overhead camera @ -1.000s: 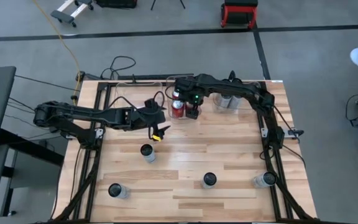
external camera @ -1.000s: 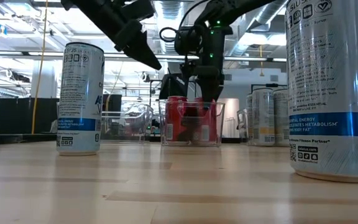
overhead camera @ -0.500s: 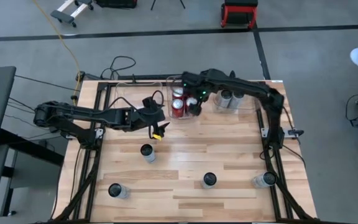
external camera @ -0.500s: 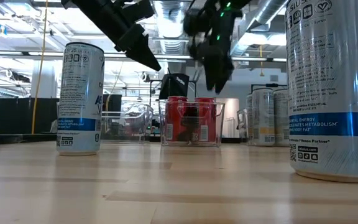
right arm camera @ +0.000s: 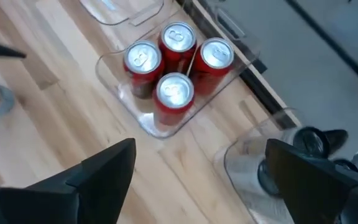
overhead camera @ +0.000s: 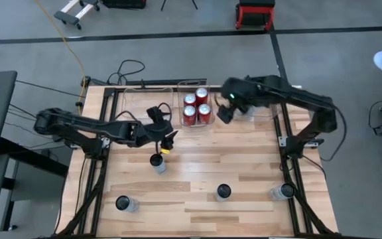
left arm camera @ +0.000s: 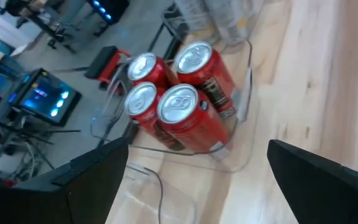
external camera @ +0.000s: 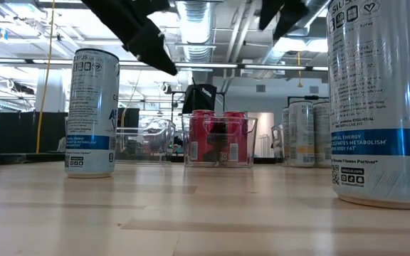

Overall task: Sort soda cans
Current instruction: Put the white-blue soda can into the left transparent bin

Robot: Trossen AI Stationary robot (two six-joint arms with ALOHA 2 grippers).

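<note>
Four red cans (overhead camera: 196,106) already sit upright, touching, in the middle clear bin (overhead camera: 180,99) at the far edge of the desk (overhead camera: 244,166), so you're between picks: red looks done, the silver ones are next.

Your right hand (overhead camera: 221,114) hangs above the desk just beside the red bin, between it and the bin of silver cans (overhead camera: 244,107). Its wrist view shows the fingers (right arm camera: 98,171) wide apart with nothing between them.

Your left hand (overhead camera: 162,138) hovers beyond and to the side of the nearest loose silver can (overhead camera: 156,161). Fingers (left arm camera: 98,168) are spread and empty. That looks like the next grab.

Three more silver cans stand well apart along the near edge of the desk: left (overhead camera: 123,203), middle (overhead camera: 223,192), right (overhead camera: 282,192).

Next move, as a judgement: bring the left hand over the can, lower it straight down, squeeze at mid-body, then carry it to the silver bin on the right, or pass it across, since that bin is on the right arm's side.

Cans are thin smooth metal cylinders, tall and slim, glossy printed wrap, likely slick and easy to tip if you clip the rim. Bins are thin clear plastic with rounded corners and look light enough to slide if bumped. Desk is smooth wood planks.
</note>
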